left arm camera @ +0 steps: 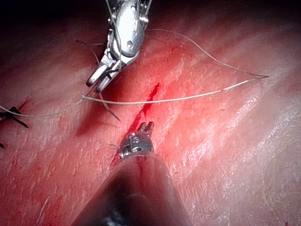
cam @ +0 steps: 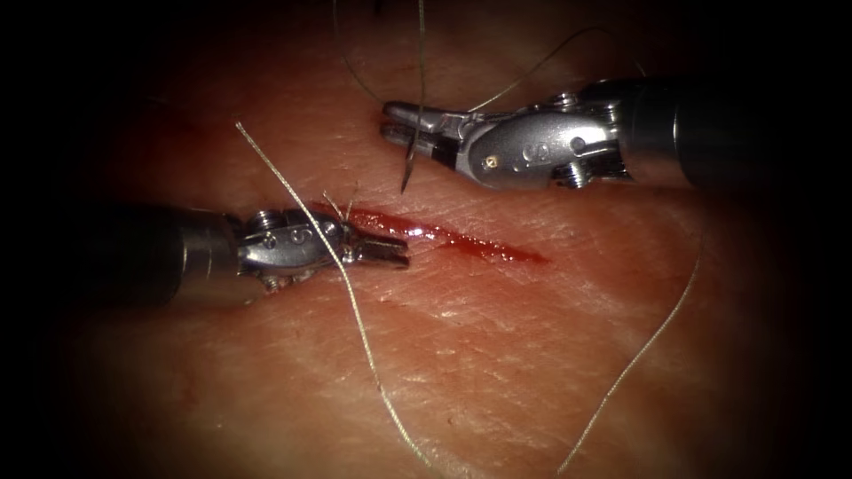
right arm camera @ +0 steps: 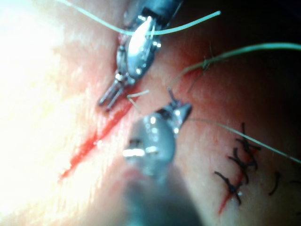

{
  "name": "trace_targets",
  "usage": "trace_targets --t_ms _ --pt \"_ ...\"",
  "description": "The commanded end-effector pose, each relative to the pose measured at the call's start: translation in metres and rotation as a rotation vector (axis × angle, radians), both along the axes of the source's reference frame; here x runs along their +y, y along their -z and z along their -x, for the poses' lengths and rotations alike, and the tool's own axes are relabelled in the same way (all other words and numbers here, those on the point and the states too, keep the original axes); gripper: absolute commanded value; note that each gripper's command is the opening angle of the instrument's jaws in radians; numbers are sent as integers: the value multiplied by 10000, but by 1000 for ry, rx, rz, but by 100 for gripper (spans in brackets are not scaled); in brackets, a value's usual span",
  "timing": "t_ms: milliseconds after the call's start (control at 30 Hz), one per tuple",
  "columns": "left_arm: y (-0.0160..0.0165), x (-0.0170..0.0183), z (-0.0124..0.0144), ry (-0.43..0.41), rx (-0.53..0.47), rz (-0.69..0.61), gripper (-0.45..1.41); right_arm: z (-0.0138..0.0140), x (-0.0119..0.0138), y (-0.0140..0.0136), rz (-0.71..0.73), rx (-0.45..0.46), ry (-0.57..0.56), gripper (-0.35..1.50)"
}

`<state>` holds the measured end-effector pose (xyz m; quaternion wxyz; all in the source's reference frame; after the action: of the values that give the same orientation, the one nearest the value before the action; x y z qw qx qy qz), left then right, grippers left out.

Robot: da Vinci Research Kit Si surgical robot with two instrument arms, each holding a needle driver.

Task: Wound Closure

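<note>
Right tool grips the needle clear of the tissue.
Needle points down toward the cut; left tool, fingers narrowly apart, empty, sits at its left end.

Your right pincer grips the needle above the cut, apparently clear of tissue; your left pincer, slightly parted, holds nothing.

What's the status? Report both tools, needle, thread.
Right tool shut on needle, tip above tissue. Left tool open, empty, at cut. Thread lies across left tool.

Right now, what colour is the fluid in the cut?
Red fluid along the cut; clearest in the endoscope view.
</note>
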<state>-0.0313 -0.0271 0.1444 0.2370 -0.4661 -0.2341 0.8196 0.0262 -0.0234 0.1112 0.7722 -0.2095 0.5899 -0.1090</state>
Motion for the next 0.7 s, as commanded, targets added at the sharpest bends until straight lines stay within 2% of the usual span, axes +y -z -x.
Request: trace_targets --t_ms 33,267,700 --pt "-3 -5 6 -3 3 -2 5 -8 1 -4 9 4 0 -35" --pt "5 -11 11 -21 21 -10 4 -10 -1 -3 46 -2 0 -35" --pt "3 -12 1 -31 34 -6 2 -15 -8 -14 73 -15 5 -35"
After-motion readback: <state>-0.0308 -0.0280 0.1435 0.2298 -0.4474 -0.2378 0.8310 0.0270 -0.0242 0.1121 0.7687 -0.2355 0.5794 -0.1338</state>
